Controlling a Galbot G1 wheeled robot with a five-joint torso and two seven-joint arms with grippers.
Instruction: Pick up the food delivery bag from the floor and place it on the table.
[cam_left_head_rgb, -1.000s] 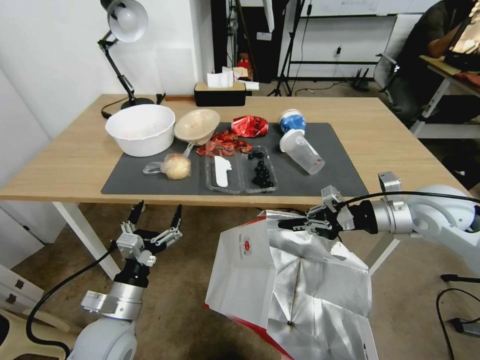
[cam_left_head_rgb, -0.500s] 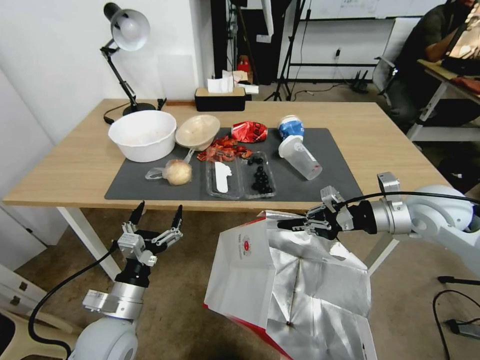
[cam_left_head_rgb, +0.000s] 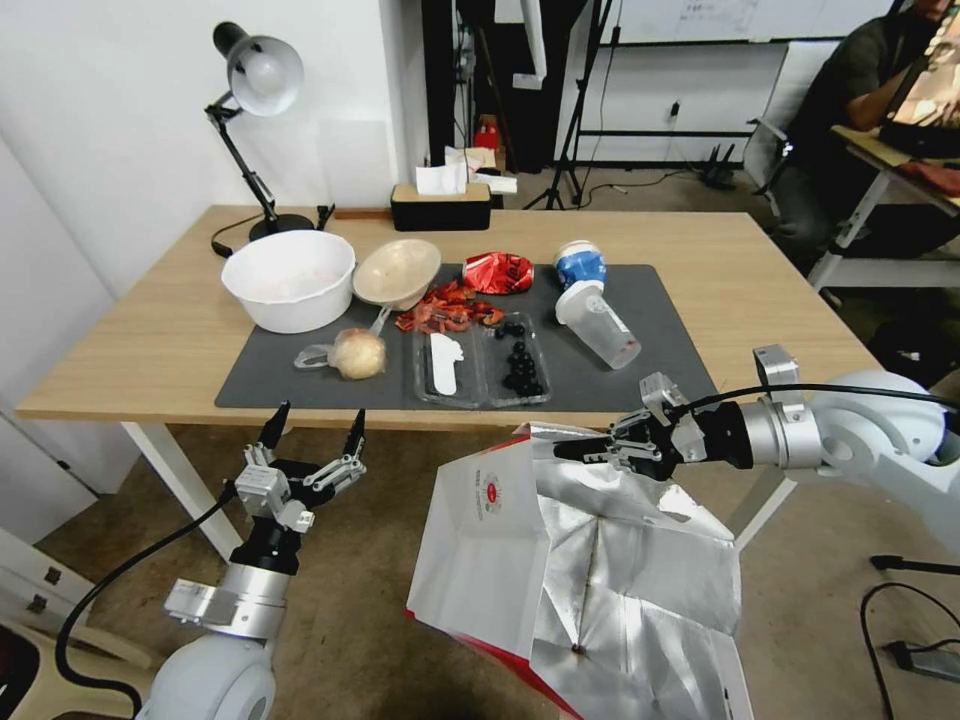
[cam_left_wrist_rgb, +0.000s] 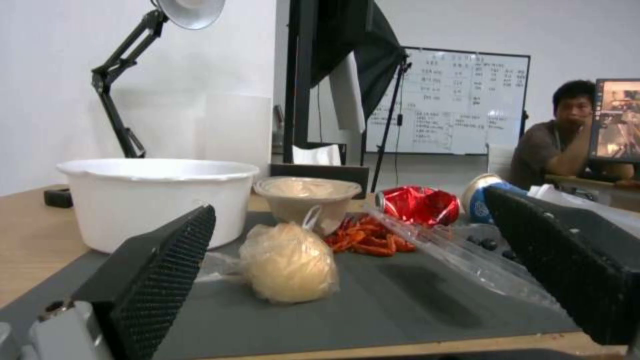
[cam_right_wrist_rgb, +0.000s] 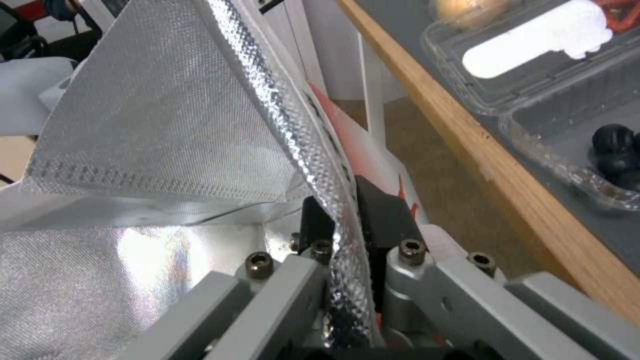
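A robot faces a long wooden table (cam_left_head_rgb: 760, 290). Its right gripper (cam_left_head_rgb: 585, 447), reaching in from three o'clock, is clamped shut on the foil-lined top edge of a large white food delivery bag (cam_left_head_rgb: 490, 545). The bag hangs open at six o'clock, just in front of the table's near edge and a little below it, apparently clear of the floor (cam_left_head_rgb: 370, 620). The left gripper (cam_left_head_rgb: 312, 432) waits at eight o'clock, fingers spread wide, holding nothing. The step looks like the carry: the bag seems lifted but not yet placed. Next it likely needs raising over the edge, towards bare wood at two o'clock, since a grey mat (cam_left_head_rgb: 660, 355) crowded with food containers fills the middle
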